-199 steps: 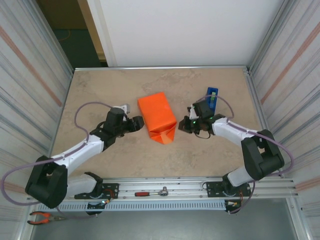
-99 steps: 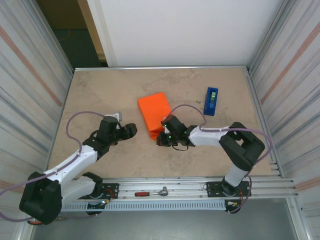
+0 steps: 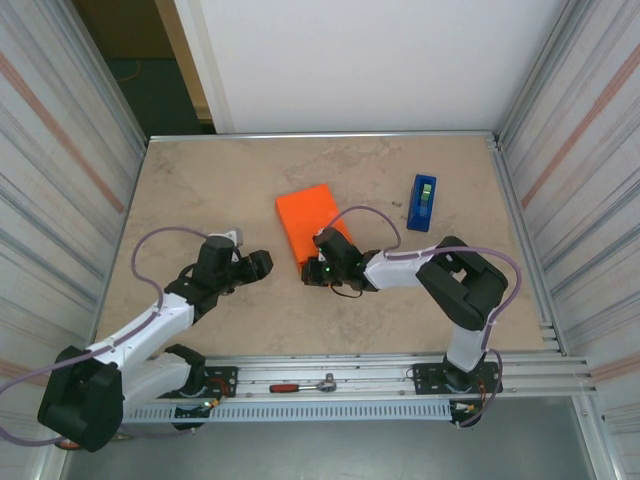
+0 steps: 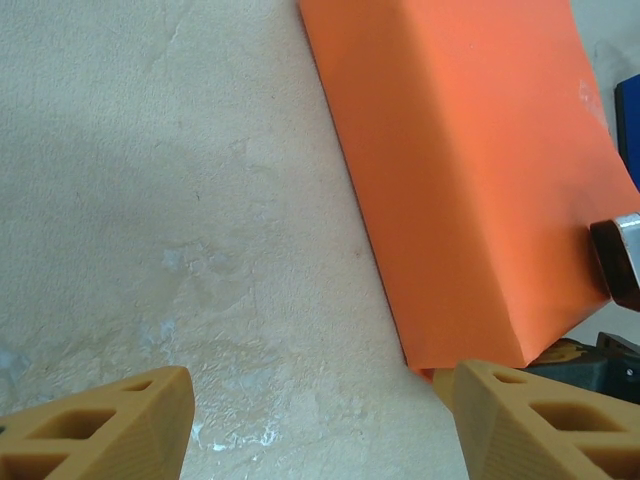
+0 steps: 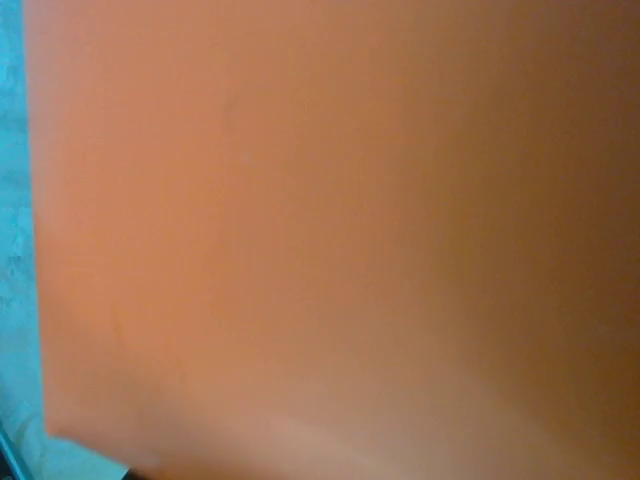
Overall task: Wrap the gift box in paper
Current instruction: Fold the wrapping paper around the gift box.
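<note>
Low and left of centre, the left gripper (image 3: 258,264) stands open and empty, near the parcel. Beside it the right gripper (image 3: 318,266), jaws closed on nothing, presses the near end of the paper (image 3: 308,212), the box presumably inside. Beyond, at upper right, stands a tape dispenser (image 3: 422,201). Untaped, that fold could spring open if the pressure eases.

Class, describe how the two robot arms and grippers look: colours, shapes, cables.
The left arm and right arm have white links with black joints. A lilac cable loops along each. The left gripper has tan fingers with triangular cut-outs. A green light glows at the right wrist.
</note>
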